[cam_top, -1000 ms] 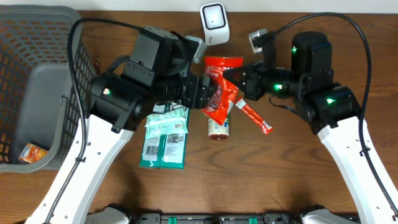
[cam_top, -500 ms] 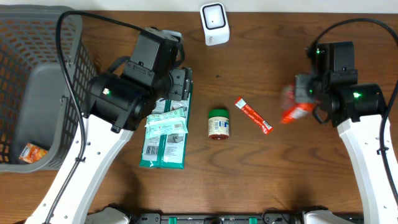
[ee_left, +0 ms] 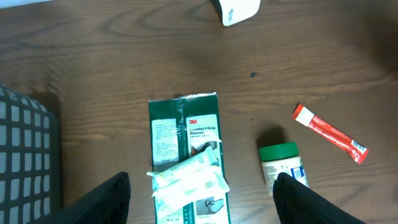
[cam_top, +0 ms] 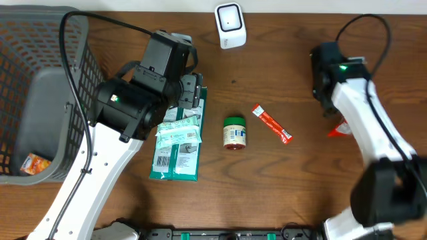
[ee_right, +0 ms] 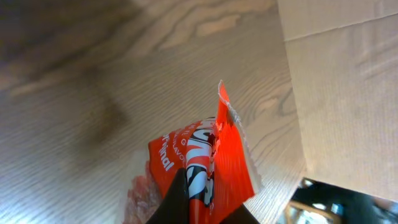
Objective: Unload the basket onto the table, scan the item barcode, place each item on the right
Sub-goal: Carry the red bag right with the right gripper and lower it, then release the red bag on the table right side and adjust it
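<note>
Only the right wrist view shows the right gripper point(ee_right: 186, 202) clamped shut on the red snack bag point(ee_right: 208, 165), its lettering unreadable. Overhead, the arm hides all but the bag's corner at the table's right, well apart from the white scanner point(cam_top: 230, 25) at the far edge. The left wrist view shows the left gripper point(ee_left: 202, 205) spread empty above a green "3M Comfort Grip" package point(ee_left: 185, 134), with 1 jar point(ee_left: 281, 165) and 1 red sachet point(ee_left: 329, 132) to its right.
</note>
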